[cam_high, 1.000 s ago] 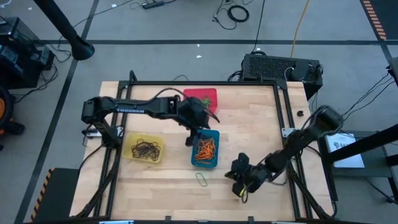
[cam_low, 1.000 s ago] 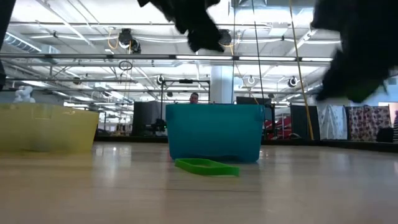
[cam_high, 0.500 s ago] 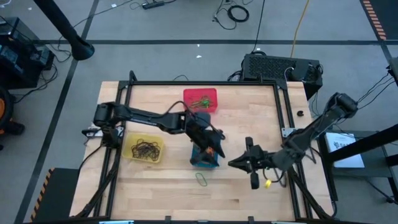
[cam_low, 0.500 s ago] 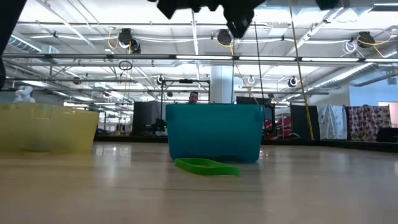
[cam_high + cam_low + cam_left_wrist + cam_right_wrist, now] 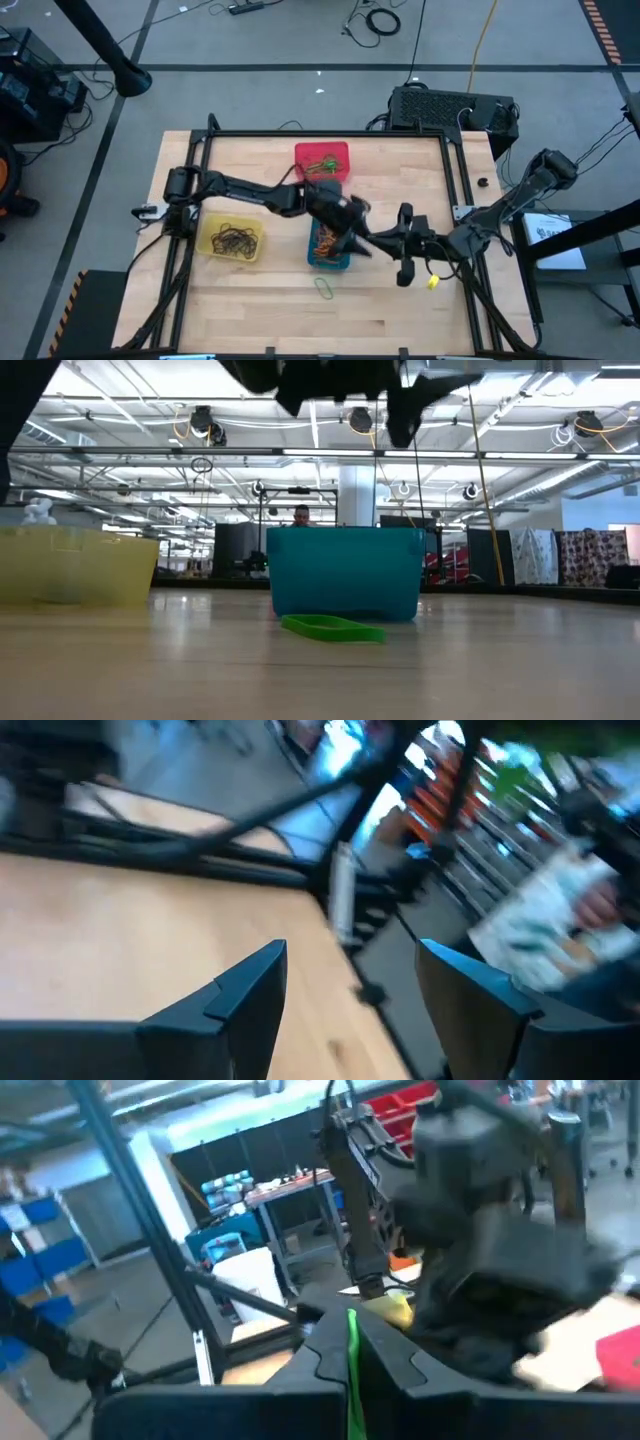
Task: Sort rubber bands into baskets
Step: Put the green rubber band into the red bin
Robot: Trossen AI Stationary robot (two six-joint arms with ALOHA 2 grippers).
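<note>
Right claw (image 5: pixel 350 1350), closed on a thin green rubber band (image 5: pixel 352 1370), should carry it to the red rectangular plastic basket (image 5: pixel 322 160); left claw (image 5: pixel 350 990) gapes empty.

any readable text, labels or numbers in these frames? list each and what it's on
No text can be read in any view.
White paper beside the table's right edge, high view: print too small to read.
Left arm, high view: no lettering can be made out on it.
Left wrist view: pale printed sheet past the table edge, too blurred to read.
Right wrist view: shelves and bins in the room behind, no readable label.
</note>
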